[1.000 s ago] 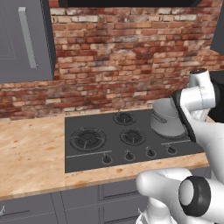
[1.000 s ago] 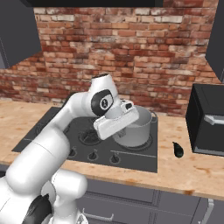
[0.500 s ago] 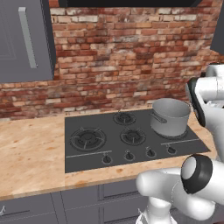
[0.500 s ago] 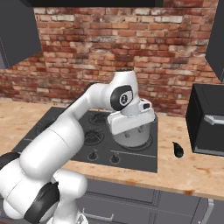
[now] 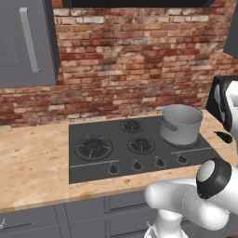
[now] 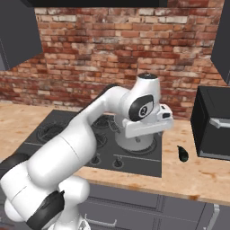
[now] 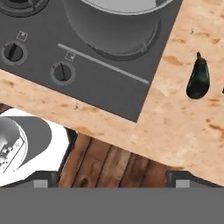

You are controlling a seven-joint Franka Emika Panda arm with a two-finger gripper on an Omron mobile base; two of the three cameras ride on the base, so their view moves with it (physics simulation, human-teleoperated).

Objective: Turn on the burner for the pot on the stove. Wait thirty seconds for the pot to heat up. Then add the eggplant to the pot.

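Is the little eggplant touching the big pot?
Apart. In the hand view, the eggplant lies on the wooden counter, with bare stove and counter between it and the pot.

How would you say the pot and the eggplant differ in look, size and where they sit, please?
The pot is grey brushed metal; the eggplant is nearly black and glossy. The pot is a wide, upright cylinder, the eggplant a far smaller oblong lying on its side. The pot stands on a stove burner; the eggplant lies on the wooden counter beside it. Neither is held.
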